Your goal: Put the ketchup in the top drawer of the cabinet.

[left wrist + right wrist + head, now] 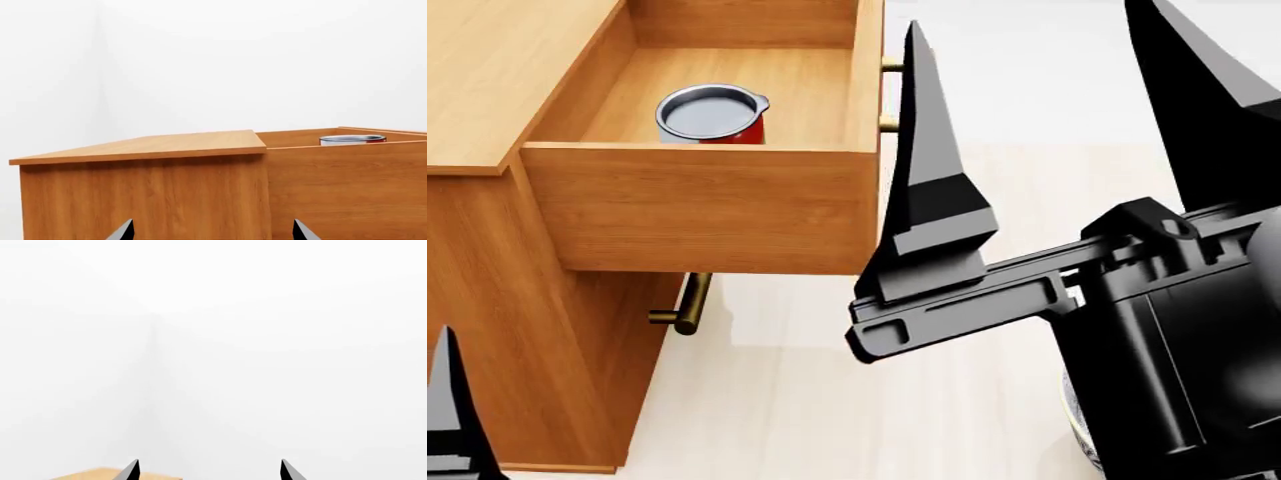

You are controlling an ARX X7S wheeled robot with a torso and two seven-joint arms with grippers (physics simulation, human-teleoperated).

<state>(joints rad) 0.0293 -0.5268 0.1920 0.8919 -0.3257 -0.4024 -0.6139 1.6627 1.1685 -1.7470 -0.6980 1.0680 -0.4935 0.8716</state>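
On my head feed the ketchup (710,115) was a small tin with a red label and a silver lid seen from above, standing upright inside the top drawer (701,205), toward its left half and near the closer wall. The drawer was pulled well out of the cabinet (487,60), its honey-brown box open to view. Below it I saw the brass handle of the lower drawer (685,303). In the left wrist feed only the tin's silver rim and a sliver of red showed over the drawer wall. My right pincer (1054,100) was raised close to the camera, to the right of the drawer, its two black fingers pointing up and spread wide with nothing between them. My left pincer (212,231) faced the cabinet's side, its tips spread apart and holding nothing.
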